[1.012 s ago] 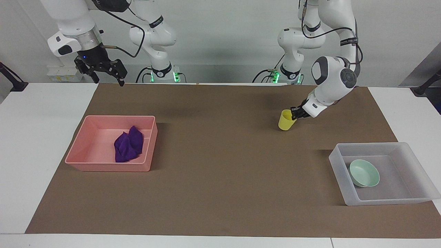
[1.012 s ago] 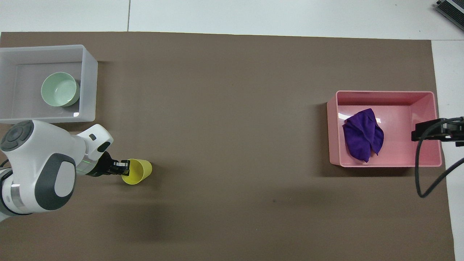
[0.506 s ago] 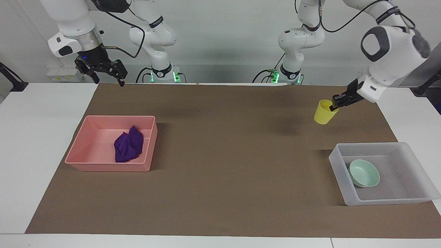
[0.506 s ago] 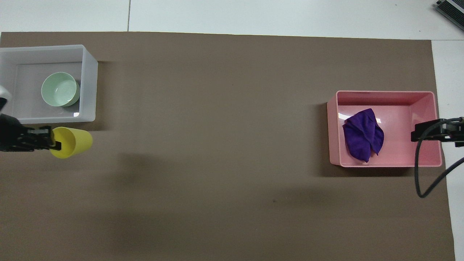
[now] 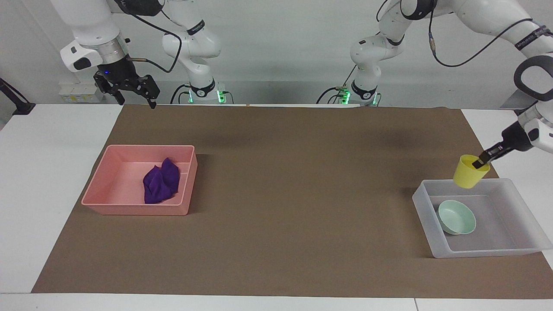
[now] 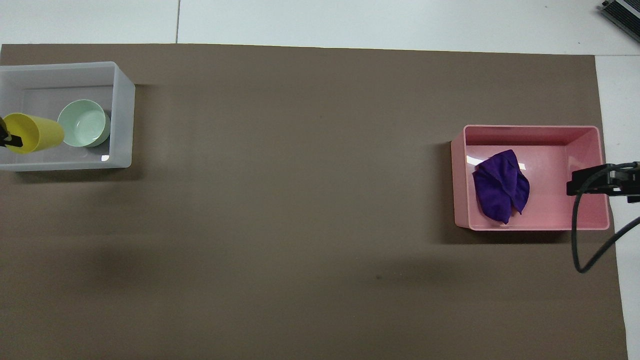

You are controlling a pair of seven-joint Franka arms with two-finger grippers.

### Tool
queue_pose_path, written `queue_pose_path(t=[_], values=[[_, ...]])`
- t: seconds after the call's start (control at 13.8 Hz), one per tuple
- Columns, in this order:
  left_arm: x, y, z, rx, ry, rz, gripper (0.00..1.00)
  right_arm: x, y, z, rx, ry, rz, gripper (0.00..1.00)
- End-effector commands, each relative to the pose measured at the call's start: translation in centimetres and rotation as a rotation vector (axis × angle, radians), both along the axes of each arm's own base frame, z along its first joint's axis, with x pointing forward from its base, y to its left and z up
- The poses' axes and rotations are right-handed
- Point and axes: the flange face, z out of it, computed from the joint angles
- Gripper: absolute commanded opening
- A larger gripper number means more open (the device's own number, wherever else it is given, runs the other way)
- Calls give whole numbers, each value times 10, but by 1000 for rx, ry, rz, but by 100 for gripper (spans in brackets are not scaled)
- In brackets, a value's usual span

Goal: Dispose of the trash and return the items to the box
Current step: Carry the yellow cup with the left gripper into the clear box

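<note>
Left gripper (image 5: pixel 478 163) grasps the yellow cup (image 5: pixel 470 172) over the clear box (image 5: pixel 436 250); right gripper (image 5: pixel 135 91) hangs spread wide above the tabletop's edge.

A white table (image 5: pixel 56 181) is carrying a brown mat (image 5: pixel 281 203). On the mat, a pink tray (image 5: pixel 103 201) is sitting at nine o'clock in the facing view and a translucent box (image 5: pixel 425 211) at four o'clock.

We see open floor in the box (image 5: pixel 501 242) beside the bowl (image 5: pixel 457 217); brown mat (image 5: pixel 302 194) bare up to the pink tray (image 5: pixel 129 207).
</note>
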Motion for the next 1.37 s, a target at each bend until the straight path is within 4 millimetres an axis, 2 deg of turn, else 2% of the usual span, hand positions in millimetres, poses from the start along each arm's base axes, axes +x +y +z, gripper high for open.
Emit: queue_pose_path(t=[0.0,0.14,0.29,0.43,0.58,0.65,0.72,0.8,0.87,1.01,1.16,1.3], values=[[31,8,-35,14,-16,20,0,-3,-1,0,-3,-4,19,100],[39,7,-69,6,8,28,0,-3,-1,-1,-3,-1,17,100],[43,3,-90,2,31,32,0,-3,-2,-1,-6,0,17,100],[42,5,-101,-4,50,31,0,-4,-2,0,-6,-2,16,100],[43,-2,-106,2,61,15,0,-4,-2,0,-6,-2,16,100],[43,-2,-106,11,62,7,32,-4,-2,0,-6,-2,16,100],[44,-3,-106,12,58,0,95,-3,0,0,-7,-2,19,100],[43,-4,-106,10,68,-6,100,-3,-1,0,-6,-2,17,100],[44,-8,-103,11,65,-12,100,-3,-1,0,-7,-4,17,100],[45,-13,-86,12,43,-20,100,-3,-2,0,-7,-5,16,100],[36,-16,-50,20,29,-29,100,-3,0,0,-7,-2,19,100],[18,-20,-20,29,80,-57,100,-3,0,-1,-5,-1,17,100]])
